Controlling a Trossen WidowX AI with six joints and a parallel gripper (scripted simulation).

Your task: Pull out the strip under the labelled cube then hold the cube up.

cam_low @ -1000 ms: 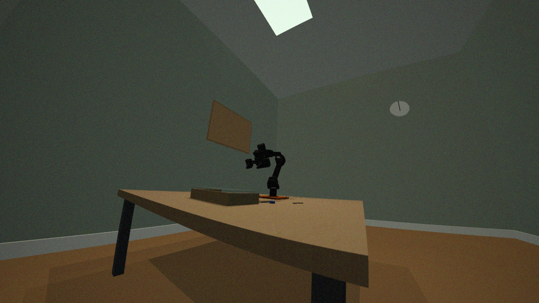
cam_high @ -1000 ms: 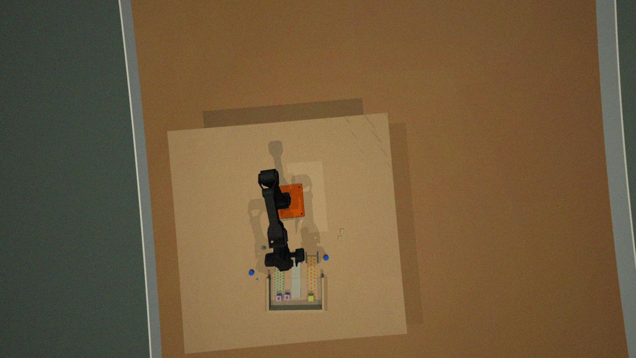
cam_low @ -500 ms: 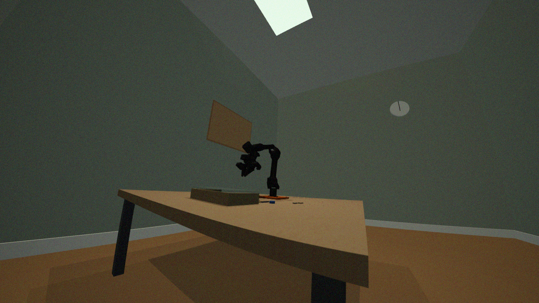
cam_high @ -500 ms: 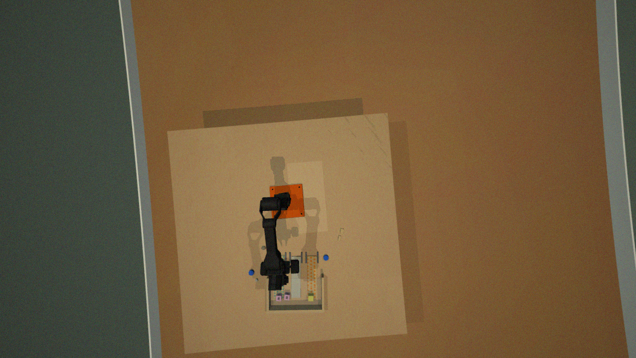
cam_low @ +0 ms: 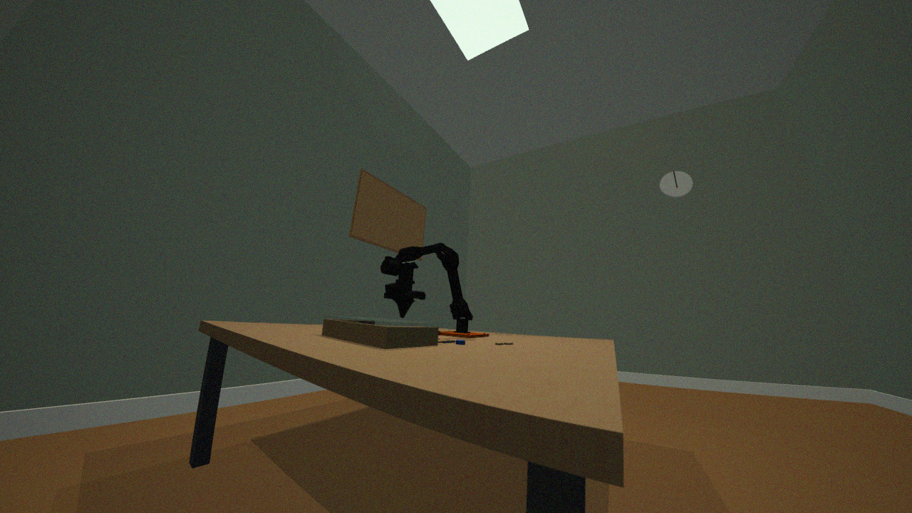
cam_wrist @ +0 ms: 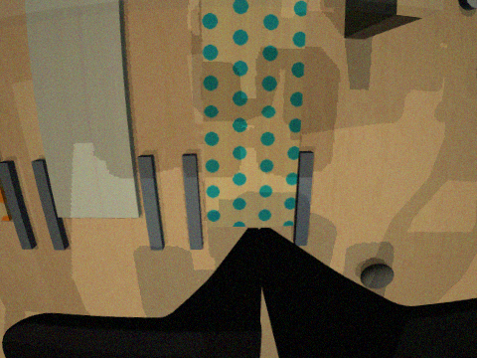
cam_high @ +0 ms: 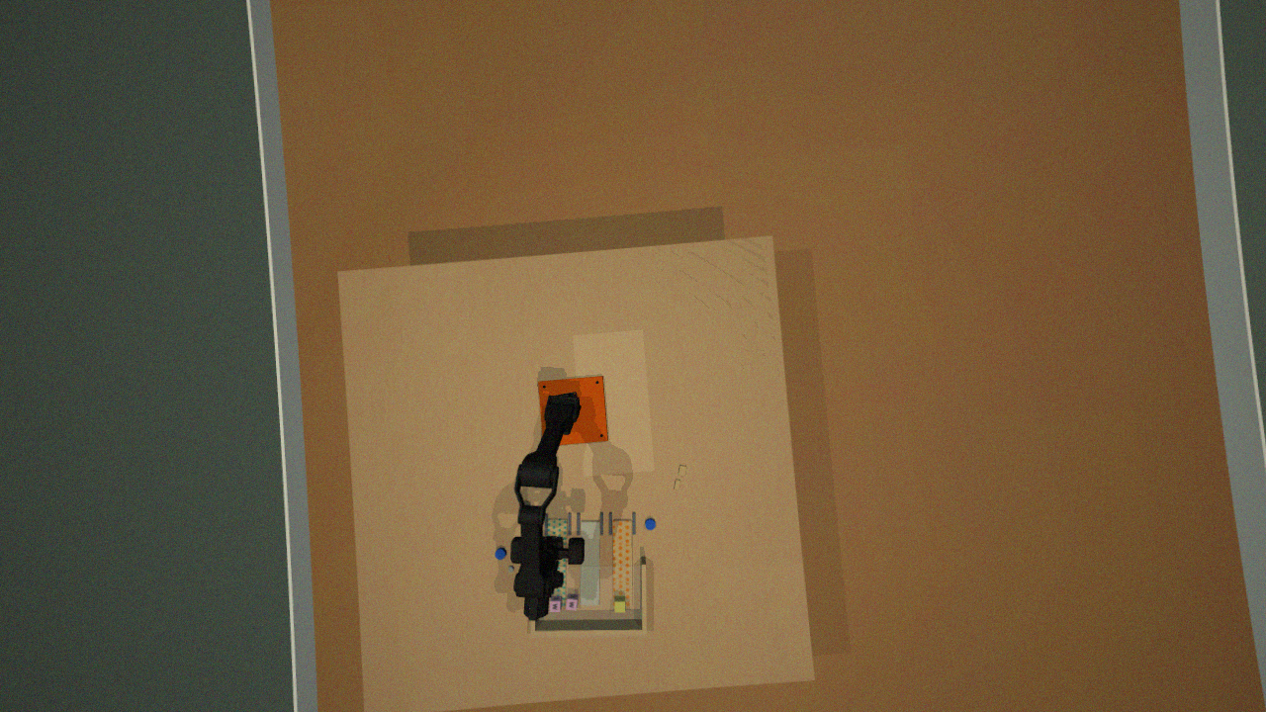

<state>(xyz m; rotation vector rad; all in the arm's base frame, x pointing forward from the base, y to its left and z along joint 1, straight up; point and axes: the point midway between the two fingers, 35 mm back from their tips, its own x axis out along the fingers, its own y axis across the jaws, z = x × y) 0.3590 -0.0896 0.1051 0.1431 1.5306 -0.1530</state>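
My gripper (cam_low: 402,315) (cam_wrist: 257,239) is shut with nothing between its fingertips. It points down, above the tray in the exterior view. In the wrist view its tips appear at the near end of the teal-dotted strip (cam_wrist: 254,111) (cam_high: 557,528). A plain pale strip (cam_high: 590,567) (cam_wrist: 86,109) and an orange-dotted strip (cam_high: 622,558) lie beside it. One pink cube (cam_high: 555,606) with a dark mark is at the far end of the teal-dotted strip; another pink marked cube (cam_high: 572,603) stands just beside it. A yellow-green cube (cam_high: 619,604) is at the orange-dotted strip's far end.
A walled tray (cam_high: 588,625) (cam_low: 411,336) surrounds the strips' far ends. Dark upright guides (cam_wrist: 192,201) (cam_wrist: 304,199) flank the teal-dotted strip's near end. Blue discs (cam_high: 650,523) (cam_high: 499,553) lie either side. A grey round piece (cam_wrist: 377,275) lies near the guides. The arm stands on an orange plate (cam_high: 593,428).
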